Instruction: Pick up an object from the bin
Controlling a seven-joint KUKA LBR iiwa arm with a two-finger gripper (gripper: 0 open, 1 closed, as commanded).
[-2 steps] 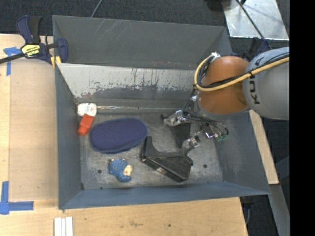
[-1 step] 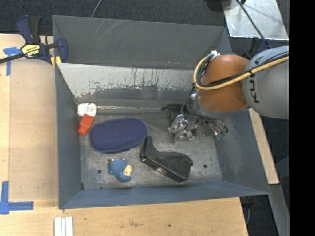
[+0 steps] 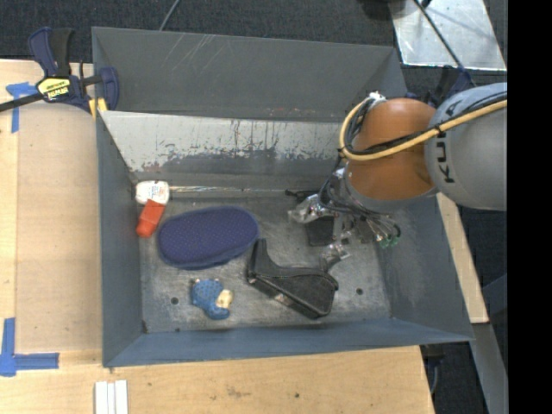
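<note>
Some writing can be read on the arm: the letters "KU", turned on their side, on the grey casing of the arm [image 3: 473,149] where it comes in from the right. None of the things in the bin [image 3: 259,84] shows a legible label or brand.

Below the arm's orange cover [image 3: 392,149], the gripper [image 3: 335,241] hangs low over the right half of the bin floor. Whether its jaws are spread or pressed together cannot be told, as the wrist and cables hide them.

Nearest to it is a black angular thing [image 3: 293,287] that lies flat on the floor at bottom centre. Its long axis runs from upper left to lower right. The narrower end points toward the blue pad, and the broader end lies just under the gripper. It is not clear if the two touch.

A dark blue oval pad [image 3: 207,235] lies left of the black thing, its long axis nearly level. At the pad's upper left lies an orange tube [image 3: 150,218] with a white cap, its cap end toward the back wall. A small blue toy [image 3: 210,297] with a pale patch lies near the front wall, below the pad and apart from it.
</note>
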